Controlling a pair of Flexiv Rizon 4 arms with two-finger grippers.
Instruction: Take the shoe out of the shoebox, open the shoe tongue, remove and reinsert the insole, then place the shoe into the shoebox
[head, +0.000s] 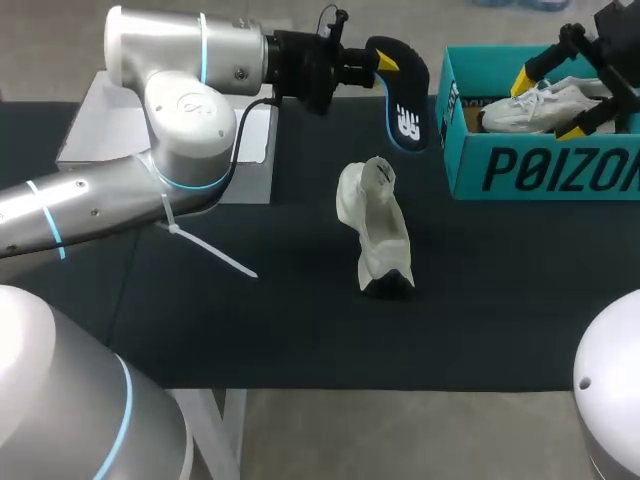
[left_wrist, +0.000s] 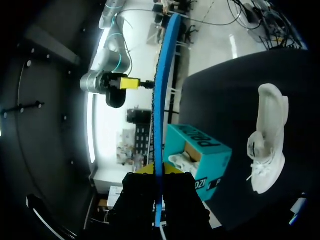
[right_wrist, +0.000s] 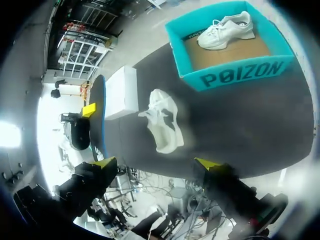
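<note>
Beside the teal cardboard shoebox (head: 540, 170) your left gripper (head: 385, 62) clamps the black blue-edged insole (head: 405, 100); above it your right gripper (head: 550, 103) gapes, fingers apart.

- Left gripper (left_wrist: 160, 172) clamped on the insole (left_wrist: 161, 90) from both sides; insole seen edge-on, blue rim, standing out ahead of the fingers
- Teal shoebox (left_wrist: 212, 145) open on the dark table (left_wrist: 220, 95), boxed shoe (left_wrist: 181, 161) white
- Loose shoe (left_wrist: 267, 135), white, on the table apart from the shoebox
</note>
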